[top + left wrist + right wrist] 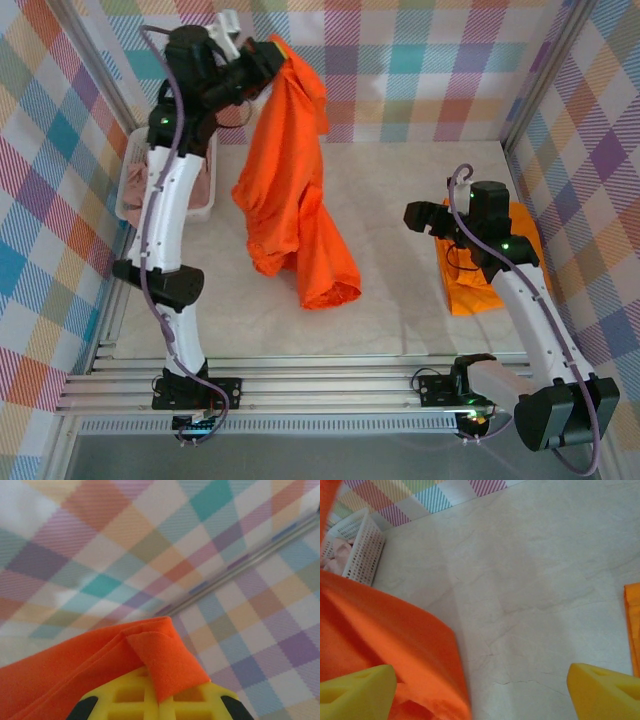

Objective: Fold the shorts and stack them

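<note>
The left gripper pinches the orange shorts by a corner, hanging them high just right of the basket; the right gripper, farther right, has its jaws spread. Looks like the unfurling step; next, I'd say, catch the loose hem

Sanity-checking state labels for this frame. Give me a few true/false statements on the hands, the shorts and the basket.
1. The left hand is shut on the hanging orange shorts. True.
2. The right hand is shut on the folded orange shorts. False: it is open and holds nothing, above the table beside them.
3. The pink shorts lie in the basket. True.
4. The basket sits at the right edge of the table. False: it is at the far left, behind the left arm.
</note>
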